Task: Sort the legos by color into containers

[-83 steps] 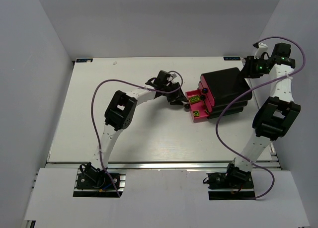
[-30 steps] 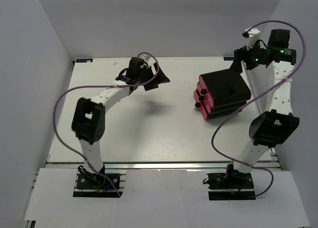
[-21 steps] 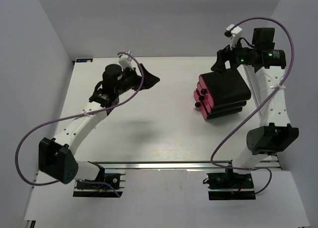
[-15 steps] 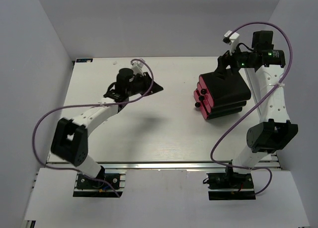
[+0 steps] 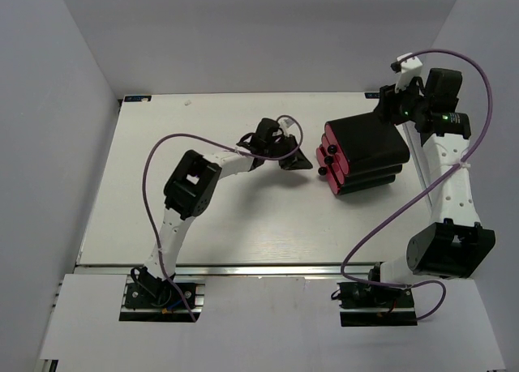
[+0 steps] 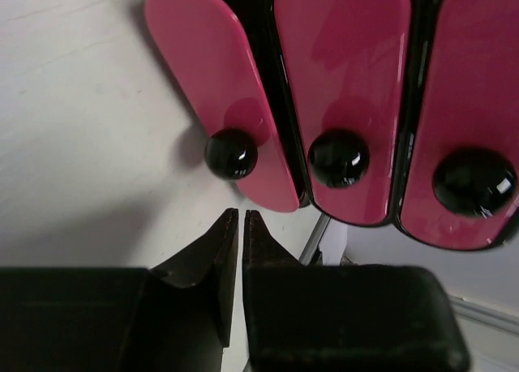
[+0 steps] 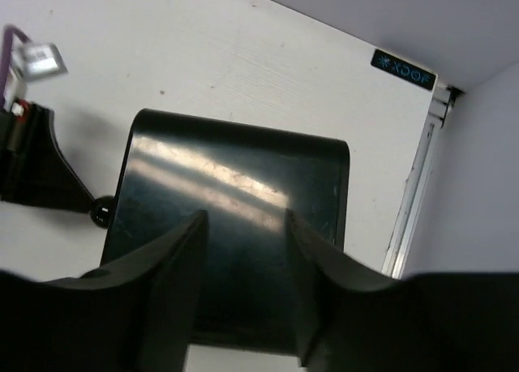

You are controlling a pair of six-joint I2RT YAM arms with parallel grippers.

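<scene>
The containers are three magenta drawers, the bottom one still slightly open, in the black cabinet. In the left wrist view their pink fronts and round black knobs fill the top. My left gripper sits just in front of the drawers, low over the table. Its jaws are shut with nothing between them, the tips just below the left knob. My right gripper hovers over the cabinet's back edge. In its own view it is open above the cabinet top. The legos are hidden.
The white table has a metal rail along its near edge. Grey walls close in the left, back and right sides. The right arm's purple cable hangs beside the cabinet.
My left arm swung from the back left of the table over to the drawer fronts, and its jaws closed. My right gripper shifted slightly right over the cabinet, and its jaws narrowed.
</scene>
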